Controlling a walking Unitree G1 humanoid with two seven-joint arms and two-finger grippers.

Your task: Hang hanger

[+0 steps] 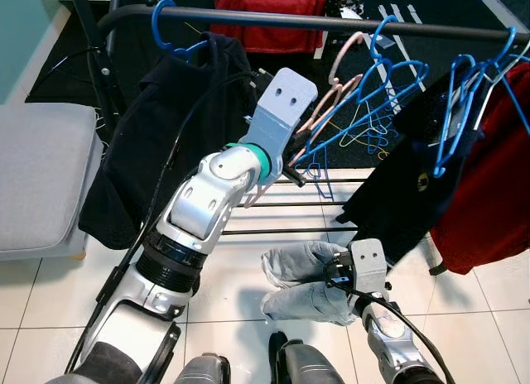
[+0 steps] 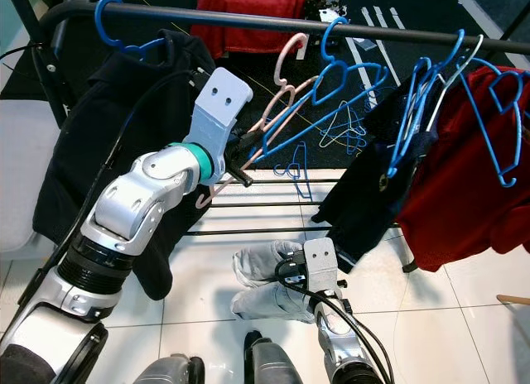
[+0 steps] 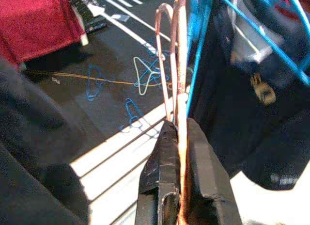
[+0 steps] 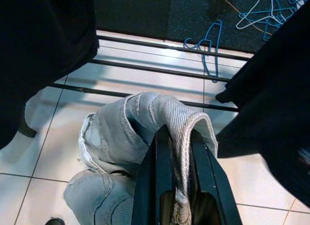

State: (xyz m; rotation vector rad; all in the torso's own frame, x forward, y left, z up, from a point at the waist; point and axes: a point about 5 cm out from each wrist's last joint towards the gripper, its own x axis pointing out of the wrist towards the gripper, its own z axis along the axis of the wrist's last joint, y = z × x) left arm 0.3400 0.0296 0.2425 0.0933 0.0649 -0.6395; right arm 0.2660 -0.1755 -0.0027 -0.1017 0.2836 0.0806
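A pink hanger (image 1: 330, 98) is held up just below the black clothes rail (image 1: 331, 21), its hook (image 1: 341, 51) under the bar and not over it. My left gripper (image 1: 298, 177) is shut on the hanger's lower wire; the left wrist view has that pink hanger (image 3: 180, 70) pinched between the fingers (image 3: 164, 152). Low over the tiles, my right gripper (image 1: 338, 268) is shut on a fold of grey jeans (image 1: 298, 278). In the right wrist view the jeans (image 4: 121, 133) hang from the gripper (image 4: 177, 135).
Several blue hangers (image 1: 389, 94) hang on the rail. A black garment (image 1: 157, 144) hangs at left; another black one (image 1: 406, 181) and a red one (image 1: 489, 189) hang at right. Lower rack bars (image 1: 281, 206) cross the tiles. A grey seat (image 1: 41, 169) stands left. Loose hangers (image 1: 373, 136) lie on the dark mat.
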